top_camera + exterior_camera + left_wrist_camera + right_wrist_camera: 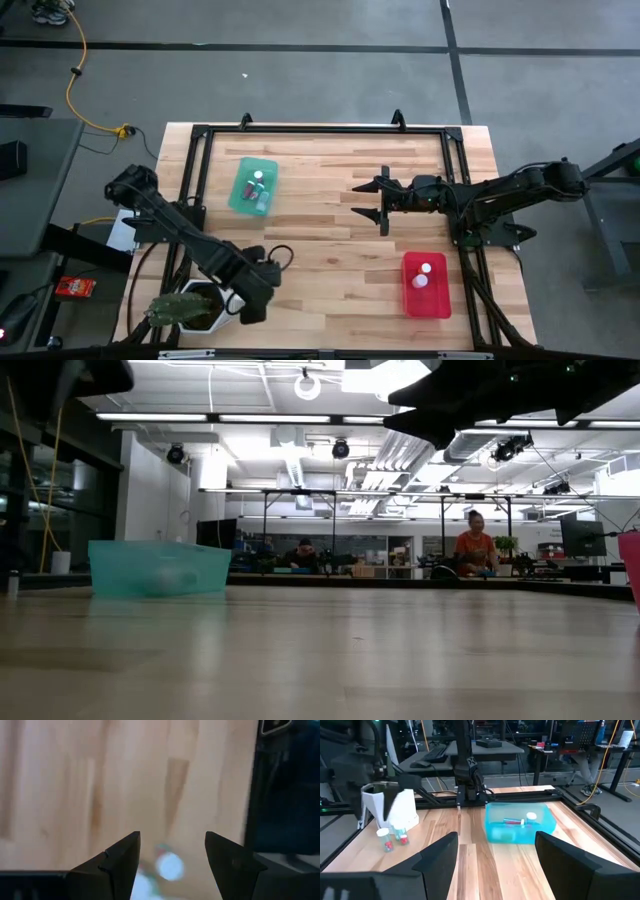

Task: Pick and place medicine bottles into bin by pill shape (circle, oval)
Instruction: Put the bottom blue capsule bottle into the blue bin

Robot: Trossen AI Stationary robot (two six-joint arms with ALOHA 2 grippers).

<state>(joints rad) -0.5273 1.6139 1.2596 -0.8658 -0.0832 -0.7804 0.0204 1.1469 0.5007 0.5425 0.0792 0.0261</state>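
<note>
the left gripper [250, 297] hovers open-fingered over two loose medicine bottles [392, 839] beside the cactus pot [205, 305]; next it likely must descend and grasp one. the right gripper [368, 200] waits open mid-table

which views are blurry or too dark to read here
Left wrist view: out of focus, a bottle cap only a white blob between the open left gripper fingers. Low view: arms are black silhouettes against ceiling lights. High and right wrist views read clearly.

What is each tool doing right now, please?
Left tool: open, holding nothing, above a bottle.
Right tool: open, empty, over mid-table.
</note>
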